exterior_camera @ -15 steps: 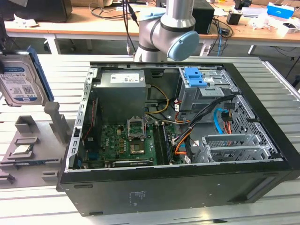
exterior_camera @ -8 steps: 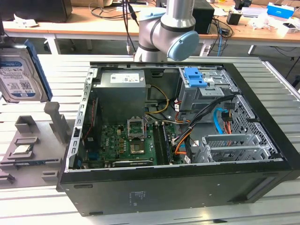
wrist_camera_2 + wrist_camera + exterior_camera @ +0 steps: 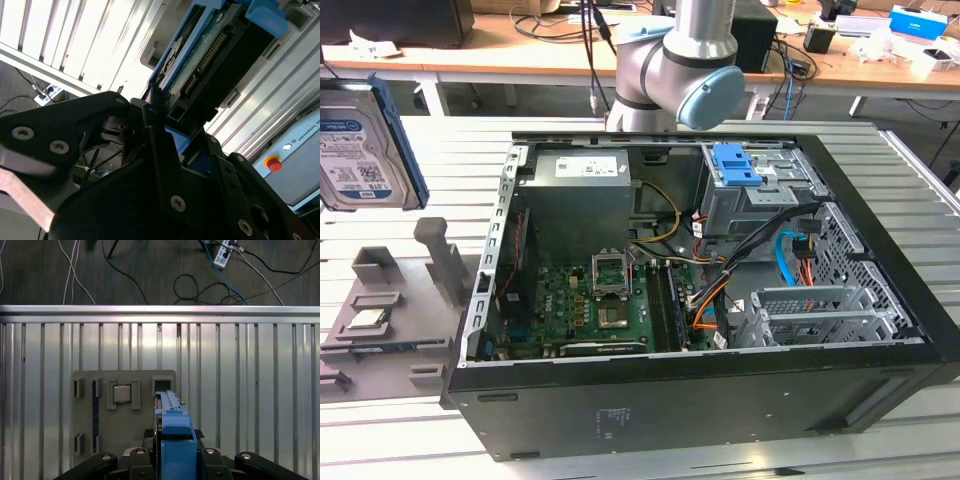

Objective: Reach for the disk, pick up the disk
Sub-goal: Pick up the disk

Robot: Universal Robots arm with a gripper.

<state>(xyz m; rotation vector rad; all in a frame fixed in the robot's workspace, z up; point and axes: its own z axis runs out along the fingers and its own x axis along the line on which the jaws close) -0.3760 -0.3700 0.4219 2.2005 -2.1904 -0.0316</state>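
Presently | black claw (image 3: 172,457) is closing tight on flat silver blue-bracketed hard disk (image 3: 360,150), holding it aloft over grey fixture plate (image 3: 125,432) near bench (image 3: 250,390) edge | judging: grip wants centring, level.

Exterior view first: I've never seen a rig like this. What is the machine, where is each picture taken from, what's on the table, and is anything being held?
The grey-and-blue jointed robot arm stands at the top of the exterior view, which comes from a camera off the arm. Both wrist views come from cameras riding on the arm and look past its black gripper. On the ribbed metal table lie an open black computer case and, at the exterior view's left, a grey plastic fixture tray carrying a small square silver chip. The gripper appears shut on the disk, a flat silver hard drive with a white-and-blue label and a bright blue plastic bracket, held above the tray.
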